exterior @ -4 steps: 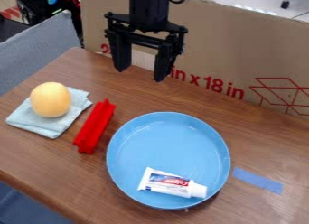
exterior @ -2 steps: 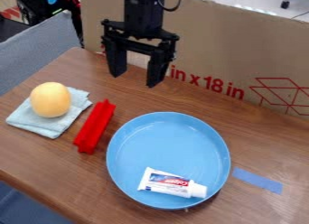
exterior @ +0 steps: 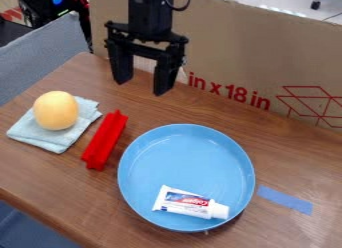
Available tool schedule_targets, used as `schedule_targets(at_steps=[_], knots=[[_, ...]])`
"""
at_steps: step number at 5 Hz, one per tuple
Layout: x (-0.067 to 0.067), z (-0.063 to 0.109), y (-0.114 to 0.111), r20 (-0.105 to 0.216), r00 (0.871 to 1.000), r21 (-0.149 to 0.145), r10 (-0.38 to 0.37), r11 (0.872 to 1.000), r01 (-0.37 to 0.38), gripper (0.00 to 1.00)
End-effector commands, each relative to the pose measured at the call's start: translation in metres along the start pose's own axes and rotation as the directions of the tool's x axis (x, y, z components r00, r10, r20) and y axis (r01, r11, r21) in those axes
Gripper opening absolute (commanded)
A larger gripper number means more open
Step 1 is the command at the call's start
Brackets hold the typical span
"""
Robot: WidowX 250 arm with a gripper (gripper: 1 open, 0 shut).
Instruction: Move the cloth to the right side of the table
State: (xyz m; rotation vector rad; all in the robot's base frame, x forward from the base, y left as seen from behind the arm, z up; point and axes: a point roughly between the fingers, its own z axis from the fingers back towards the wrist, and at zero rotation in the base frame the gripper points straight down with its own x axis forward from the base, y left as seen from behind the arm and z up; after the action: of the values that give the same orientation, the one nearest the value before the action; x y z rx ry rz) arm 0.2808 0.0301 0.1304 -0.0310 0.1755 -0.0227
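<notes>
One black gripper [exterior: 142, 80] hangs above the back of the table [exterior: 40, 182], its two long fingers [exterior: 118, 67] pointing down and spread wide apart with nothing between them. It sits in front of a brown cardboard box [exterior: 267, 47] that stands along the far edge of the tabletop. Red print on the box reads "in x 18 in" just to the right of the gripper, the start of that line being hidden behind the fingers, and a red line drawing of an open carton [exterior: 305, 100] follows further right.

On the left side of the table lies the cloth [exterior: 48, 129], a pale blue-green folded square, flat on the wood. A round yellow-orange fruit-like ball [exterior: 55, 109] rests on top of it, covering much of its middle. Just beside the cloth's right edge lies a red ridged object [exterior: 104, 138], long and narrow, set lengthwise front to back and apart from the cloth by a thin gap.

Right of that sits a round bright-blue plate [exterior: 187, 152], near the front edge. A small toothpaste tube [exterior: 189, 203] lies in its lower part, white with red and blue markings; the brand name on it reads "Colgate". A short strip of blue tape [exterior: 286, 202] is stuck to the wood to the right of the plate.
</notes>
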Motion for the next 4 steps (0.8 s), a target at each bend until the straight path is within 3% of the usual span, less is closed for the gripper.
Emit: schedule_targets(at_steps=[1, 2, 3, 4], knots=[[-0.0011, 0.0144, 0.0062, 0.021, 1.000, 0.005, -0.014, 1.000, 0.014, 1.00], [-0.0030, 0.0058, 0.0071, 0.002, 1.000, -0.025, -0.021, 0.999, 0.021, 1.00], [-0.0090, 0.0071, 0.0034, -0.018, 1.000, -0.027, -0.017, 0.999, 0.017, 1.00], [0.0010, 0.0095, 0.0006, -0.050, 0.999, -0.039, -0.009, 0.999, 0.007, 1.00]])
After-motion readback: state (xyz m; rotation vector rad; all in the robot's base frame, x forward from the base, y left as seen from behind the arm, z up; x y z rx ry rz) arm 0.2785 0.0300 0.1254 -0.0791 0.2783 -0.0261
